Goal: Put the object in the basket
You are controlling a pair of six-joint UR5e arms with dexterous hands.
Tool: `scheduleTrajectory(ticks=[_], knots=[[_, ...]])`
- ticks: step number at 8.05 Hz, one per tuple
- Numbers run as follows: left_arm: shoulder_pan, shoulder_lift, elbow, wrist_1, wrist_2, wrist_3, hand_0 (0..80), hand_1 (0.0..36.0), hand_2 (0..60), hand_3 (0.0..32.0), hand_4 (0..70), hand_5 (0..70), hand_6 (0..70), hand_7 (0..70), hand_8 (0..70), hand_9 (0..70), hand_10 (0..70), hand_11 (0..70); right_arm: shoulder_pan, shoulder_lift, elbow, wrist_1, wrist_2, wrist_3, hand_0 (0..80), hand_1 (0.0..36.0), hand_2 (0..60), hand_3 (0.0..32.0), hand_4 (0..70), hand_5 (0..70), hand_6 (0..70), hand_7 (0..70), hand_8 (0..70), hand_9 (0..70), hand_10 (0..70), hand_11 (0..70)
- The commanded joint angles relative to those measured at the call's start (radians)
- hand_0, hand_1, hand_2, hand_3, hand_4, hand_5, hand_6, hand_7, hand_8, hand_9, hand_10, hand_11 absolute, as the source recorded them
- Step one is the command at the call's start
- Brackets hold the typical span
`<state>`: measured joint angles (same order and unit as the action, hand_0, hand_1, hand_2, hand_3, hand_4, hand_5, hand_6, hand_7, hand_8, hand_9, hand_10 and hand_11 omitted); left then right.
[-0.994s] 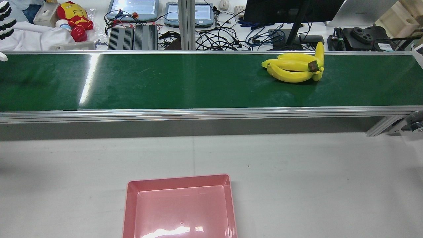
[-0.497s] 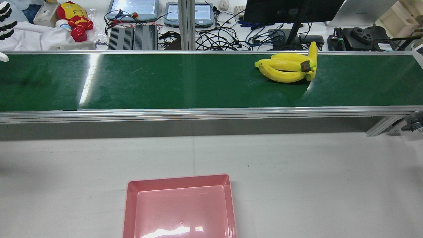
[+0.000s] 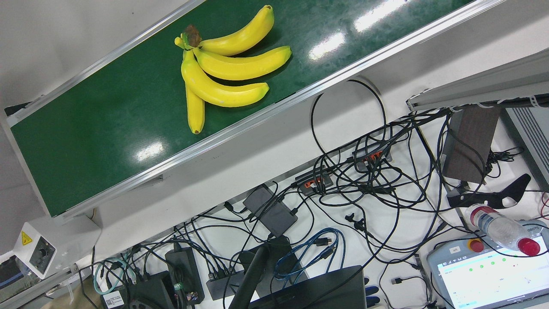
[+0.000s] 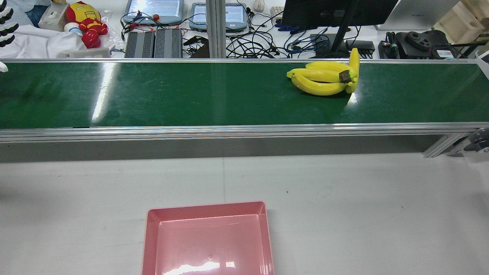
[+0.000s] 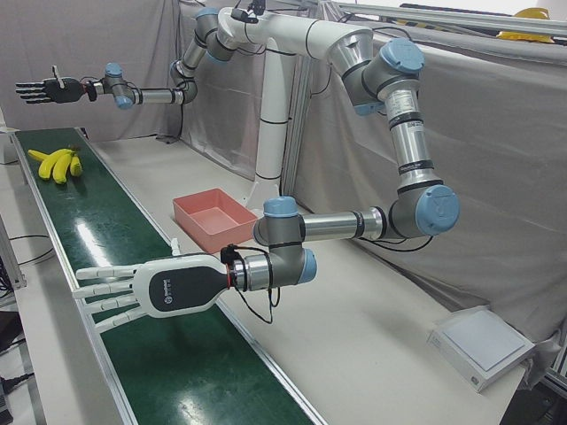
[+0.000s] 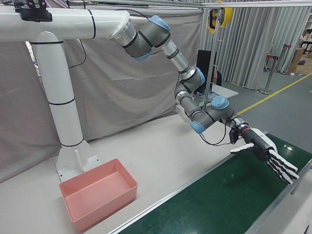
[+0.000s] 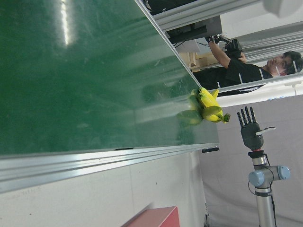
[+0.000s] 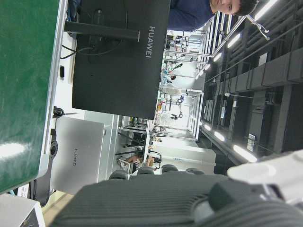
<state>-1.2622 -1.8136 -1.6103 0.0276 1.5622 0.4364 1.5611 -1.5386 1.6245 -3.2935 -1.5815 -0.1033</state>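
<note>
A bunch of yellow bananas [image 4: 321, 78] [image 3: 223, 68] lies on the green conveyor belt [image 4: 191, 95], right of its middle in the rear view. The pink basket [image 4: 206, 208] [image 5: 208, 232] [image 6: 105, 204] sits on the grey table on the near side of the belt, with nothing in it. My left hand [image 5: 151, 288] [image 6: 263, 151] hovers open over the belt's left end, fingers spread; only its fingertips [image 4: 7, 23] show in the rear view. My right hand [image 5: 40, 89] [image 7: 250, 130] is raised open above and beyond the bananas [image 5: 55, 162] [image 7: 208, 106], apart from them.
Beyond the belt, a desk holds tangled cables [image 3: 364, 180], a monitor [image 4: 336, 11], teach pendants [image 4: 153, 9], a red-and-yellow toy [image 4: 86, 21] and a water bottle [image 3: 499, 227]. A person [image 7: 246, 71] stands past the belt's far end. The white column [image 6: 53, 97] rises behind the basket.
The bananas have travelled leftward along the belt in the rear view. The left hand's fingertips at the left edge stay where they were.
</note>
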Motion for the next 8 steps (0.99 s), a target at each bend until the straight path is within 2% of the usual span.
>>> scheduleTrajectory(ticks=[1, 5, 6, 8], knots=[[-0.002, -0.001, 0.001, 0.000, -0.001, 0.004, 56.4, 11.7, 0.0, 11.2, 3.6, 0.0, 0.0, 0.0, 4.2, 5.3, 0.0, 2.1, 0.000, 0.000, 0.000, 0.000, 0.000, -0.001, 0.0, 0.0, 0.0, 0.0, 0.0, 0.0, 0.0, 0.0, 0.0, 0.0, 0.0, 0.0], [0.004, -0.001, -0.013, 0.000, -0.002, 0.004, 57.8, 13.0, 0.0, 11.2, 2.8, 0.0, 0.0, 0.7, 4.6, 6.1, 0.6, 3.1, -0.001, 0.000, 0.000, 0.000, 0.000, 0.000, 0.0, 0.0, 0.0, 0.0, 0.0, 0.0, 0.0, 0.0, 0.0, 0.0, 0.0, 0.0], [0.004, -0.007, -0.013, 0.000, -0.004, 0.004, 57.8, 12.8, 0.0, 9.8, 3.6, 0.2, 0.0, 0.8, 5.0, 6.4, 0.7, 3.1, 0.000, 0.000, 0.000, 0.000, 0.000, -0.001, 0.0, 0.0, 0.0, 0.0, 0.0, 0.0, 0.0, 0.0, 0.0, 0.0, 0.0, 0.0], [0.004, -0.015, -0.014, 0.000, -0.002, 0.001, 57.8, 13.1, 0.0, 9.6, 3.5, 1.2, 0.0, 0.8, 4.8, 6.0, 0.3, 2.6, 0.000, 0.000, 0.000, 0.000, 0.000, -0.001, 0.0, 0.0, 0.0, 0.0, 0.0, 0.0, 0.0, 0.0, 0.0, 0.0, 0.0, 0.0]])
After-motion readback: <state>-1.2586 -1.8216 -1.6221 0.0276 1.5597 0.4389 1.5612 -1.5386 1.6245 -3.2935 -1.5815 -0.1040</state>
